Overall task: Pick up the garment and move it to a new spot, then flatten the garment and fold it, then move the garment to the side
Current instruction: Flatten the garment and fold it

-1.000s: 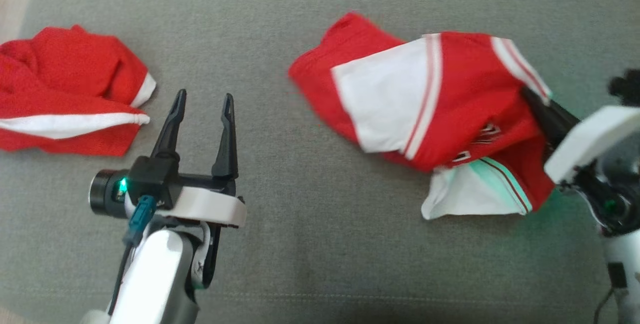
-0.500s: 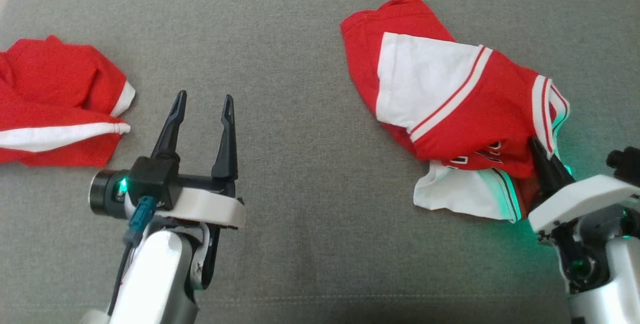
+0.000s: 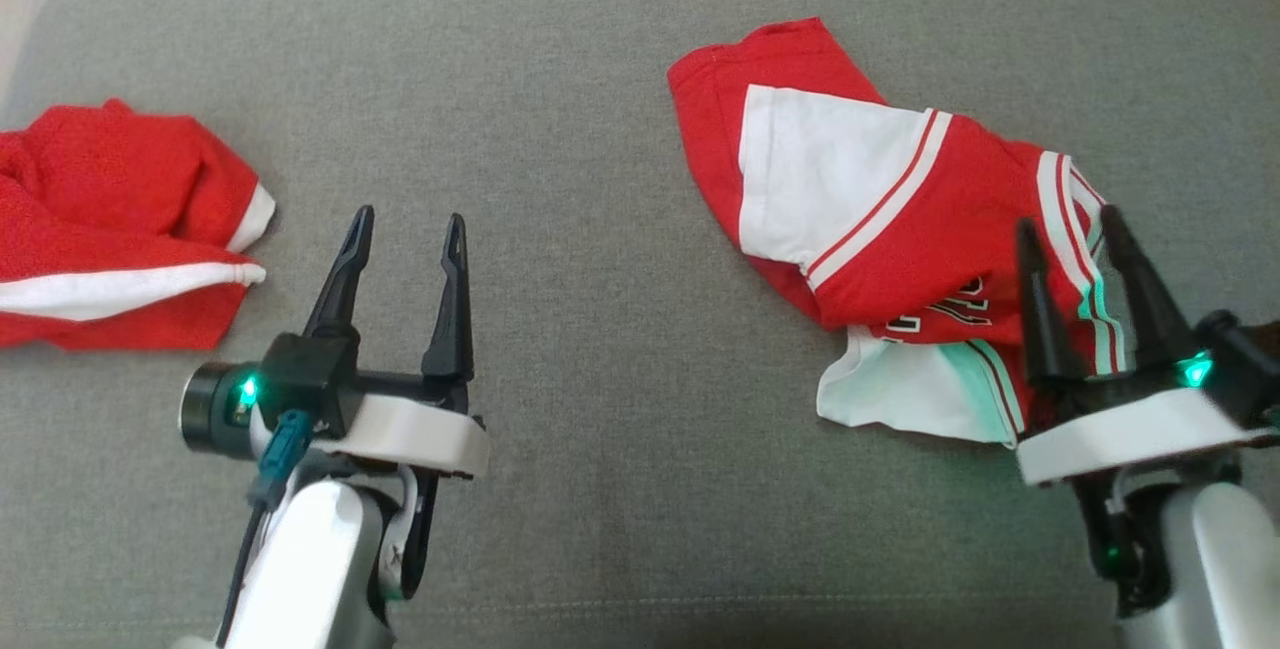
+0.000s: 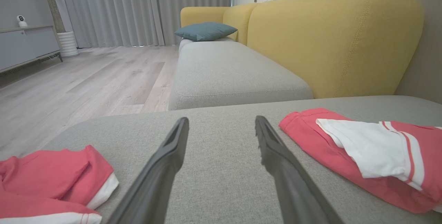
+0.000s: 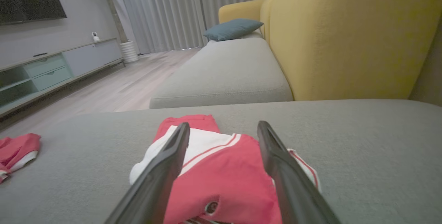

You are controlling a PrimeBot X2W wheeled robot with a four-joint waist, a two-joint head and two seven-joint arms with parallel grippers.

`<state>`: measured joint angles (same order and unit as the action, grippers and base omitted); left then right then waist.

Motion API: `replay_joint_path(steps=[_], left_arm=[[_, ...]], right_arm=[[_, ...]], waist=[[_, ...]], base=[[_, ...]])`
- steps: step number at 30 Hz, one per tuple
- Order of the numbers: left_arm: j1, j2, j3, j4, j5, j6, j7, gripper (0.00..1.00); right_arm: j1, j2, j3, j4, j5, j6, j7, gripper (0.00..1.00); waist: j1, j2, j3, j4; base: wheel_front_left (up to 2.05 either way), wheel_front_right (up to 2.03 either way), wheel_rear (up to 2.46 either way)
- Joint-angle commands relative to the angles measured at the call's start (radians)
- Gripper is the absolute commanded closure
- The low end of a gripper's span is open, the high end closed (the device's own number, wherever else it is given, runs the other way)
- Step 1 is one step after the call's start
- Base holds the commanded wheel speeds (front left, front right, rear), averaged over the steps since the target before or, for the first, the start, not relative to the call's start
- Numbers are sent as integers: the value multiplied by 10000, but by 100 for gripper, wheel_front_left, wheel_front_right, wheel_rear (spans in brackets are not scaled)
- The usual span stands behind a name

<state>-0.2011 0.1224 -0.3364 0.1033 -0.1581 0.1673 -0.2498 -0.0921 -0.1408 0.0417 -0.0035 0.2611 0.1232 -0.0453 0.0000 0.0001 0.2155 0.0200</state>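
Right hand point(image 3: 1065, 219) wide over garment point(image 3: 850, 169)

Both the left arm point(image 3: 300, 559) and the right arm point(image 3: 1200, 549) point forward, jaws spread wide apart.

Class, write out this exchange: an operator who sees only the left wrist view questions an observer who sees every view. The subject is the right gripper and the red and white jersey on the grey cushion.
Operator: My view cuts the jersey off at its right side. Where is the right gripper?
Observer: In the head view the right gripper is open. Its fingers are spread over the near right end of the red and white jersey.
Operator: Is there any print on the jersey?
Observer: Yes. There is black and white lettering near its front edge. It is partly folded under and too creased to read.
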Motion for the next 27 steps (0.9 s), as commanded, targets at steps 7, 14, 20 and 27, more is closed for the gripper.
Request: replay_joint_path(steps=[7, 14, 20, 27], left_arm=[[101, 198, 482, -272, 105, 63, -120, 0], [203, 215, 503, -277, 72, 105, -120, 0], [165, 215, 481, -292, 73, 121, -120, 0], [110, 229, 458, -317, 92, 136, -120, 0]], right_arm=[[516, 104, 559, -1044, -296, 75, 149, 0], [674, 211, 528, -1328, -320, 75, 275, 0], [672, 272, 435, -1434, -290, 75, 335, 0], [619, 297, 416, -1419, -274, 75, 381, 0]], waist=[[0, -1, -250, -21], [0, -1, -273, -52], [0, -1, -205, -29], [0, -1, -128, -24]], base=[[0, 0, 0], [0, 0, 0], [0, 0, 0], [0, 0, 0]])
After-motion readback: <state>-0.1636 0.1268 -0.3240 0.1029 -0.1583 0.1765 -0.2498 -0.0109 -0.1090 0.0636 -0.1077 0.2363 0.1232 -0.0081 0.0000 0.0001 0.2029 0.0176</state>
